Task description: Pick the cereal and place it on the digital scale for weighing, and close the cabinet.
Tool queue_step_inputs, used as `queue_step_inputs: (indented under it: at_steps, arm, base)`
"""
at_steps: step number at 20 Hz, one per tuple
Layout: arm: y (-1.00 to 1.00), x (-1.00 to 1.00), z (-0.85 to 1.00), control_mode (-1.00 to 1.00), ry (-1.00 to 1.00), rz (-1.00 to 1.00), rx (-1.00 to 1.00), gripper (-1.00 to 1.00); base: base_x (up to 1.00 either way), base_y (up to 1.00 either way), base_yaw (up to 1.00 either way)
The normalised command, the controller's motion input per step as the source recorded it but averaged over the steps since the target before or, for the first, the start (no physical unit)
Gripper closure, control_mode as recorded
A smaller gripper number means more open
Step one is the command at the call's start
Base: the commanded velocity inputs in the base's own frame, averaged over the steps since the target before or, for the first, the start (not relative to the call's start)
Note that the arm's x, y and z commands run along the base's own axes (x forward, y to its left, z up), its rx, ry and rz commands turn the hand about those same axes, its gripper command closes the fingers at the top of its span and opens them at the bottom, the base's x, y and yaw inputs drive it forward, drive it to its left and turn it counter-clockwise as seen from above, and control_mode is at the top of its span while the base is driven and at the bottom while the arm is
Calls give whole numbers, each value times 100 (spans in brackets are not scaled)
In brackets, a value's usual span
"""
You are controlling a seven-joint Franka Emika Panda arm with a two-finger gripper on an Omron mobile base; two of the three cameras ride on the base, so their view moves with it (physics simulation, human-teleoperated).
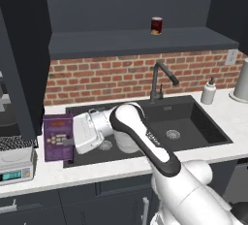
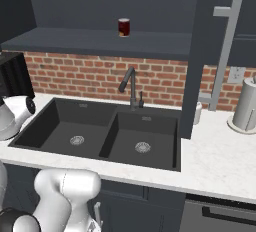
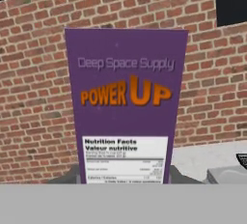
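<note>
The small purple rectangular cereal box (image 1: 58, 137) stands upright in the air just left of the black double-bowl sink (image 1: 193, 127), its lower edge over the white bench (image 1: 111, 170) at the sink's front left corner. The hand (image 1: 72, 140) is clamped shut on the box from the sink side, its white wrist housing pressed close to the box's right edge; the fingers themselves show at the box's sides in the hand view. In the hand view the box (image 3: 126, 105) stands very close, its side reading "Deep Space Supply" and "POWER UP" above a white nutrition panel, with red brick wall (image 3: 34, 73) behind it.

Left of the sink and beyond the box, the light grey digital scale (image 1: 17, 163) with its flat metallic top and teal display sits on the bench at the front edge, near the box but apart from it. Above the sink, the dark charcoal-blue wall cabinet (image 1: 140, 42) stands open, its door with a long silver bar handle (image 2: 225, 51) swung out to the sink's right. A short dark red can (image 1: 156, 25) stands on the cabinet shelf, over the dark tap (image 1: 160, 81)
</note>
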Motion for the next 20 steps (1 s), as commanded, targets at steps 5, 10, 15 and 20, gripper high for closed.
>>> queue_step_inputs:
  at_steps: [5, 10, 15, 20]
  arm:
    - [38, 23, -1, -100, -19, 0, -2, 100]
    - [37, 24, 0, -100, -4, 0, -3, 100]
    - [20, 22, -4, -100, 0, 0, -1, 100]
    - [1, 17, -19, -100, 0, 0, 0, 100]
  base:
    - [0, 0, 0]
    - [0, 0, 0]
    - [0, 0, 0]
    - [0, 0, 0]
